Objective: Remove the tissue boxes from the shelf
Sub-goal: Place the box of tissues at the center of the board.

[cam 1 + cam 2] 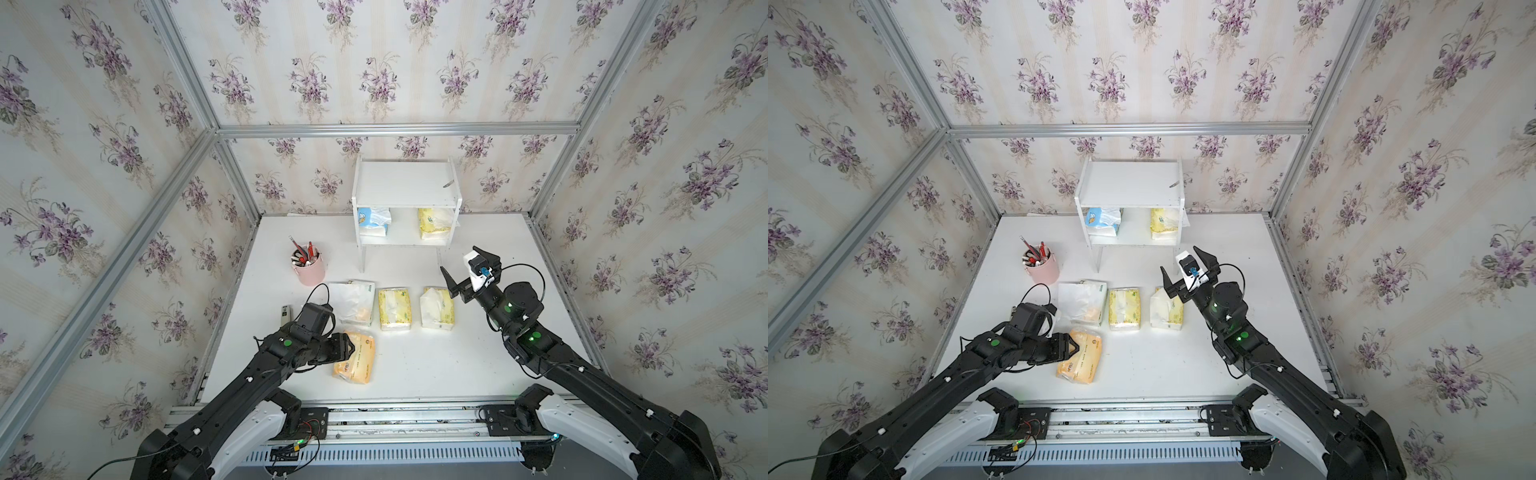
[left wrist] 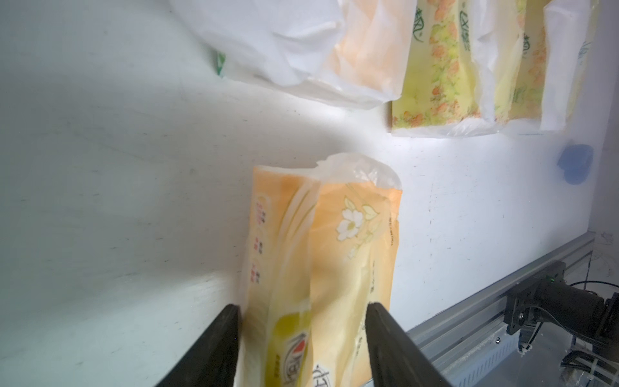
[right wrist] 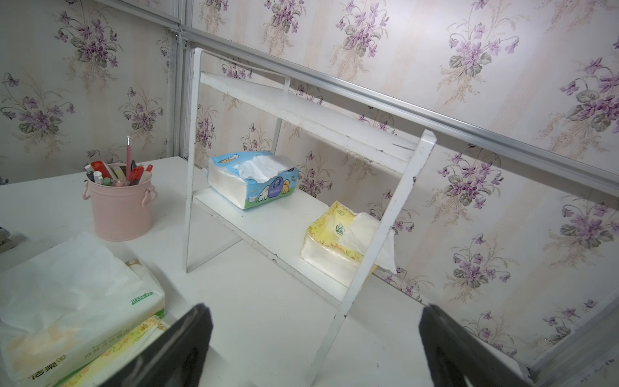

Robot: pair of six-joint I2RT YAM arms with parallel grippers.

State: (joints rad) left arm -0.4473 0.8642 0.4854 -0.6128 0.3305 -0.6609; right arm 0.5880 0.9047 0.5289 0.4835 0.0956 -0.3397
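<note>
The white shelf (image 1: 405,183) (image 3: 301,110) stands at the back wall. Its lower board holds a blue-and-white tissue pack (image 1: 373,222) (image 3: 254,181) and a pale yellow one (image 1: 434,223) (image 3: 331,241). An orange pack (image 1: 355,357) (image 2: 335,234) lies on the table near the front. My left gripper (image 1: 351,347) (image 2: 303,305) is open at its end, one finger on each side of the pack. A mostly white pack (image 1: 353,301) and two pale yellow packs (image 1: 394,309) (image 1: 436,309) lie in a row mid-table. My right gripper (image 1: 459,259) (image 3: 316,307) hangs wide open and empty before the shelf's right leg.
A pink pen cup (image 1: 308,266) (image 3: 119,207) stands left of the shelf. A small grey device (image 1: 286,313) lies by the table's left edge. An aluminium rail (image 1: 395,415) runs along the front edge, and papered walls close in the other sides.
</note>
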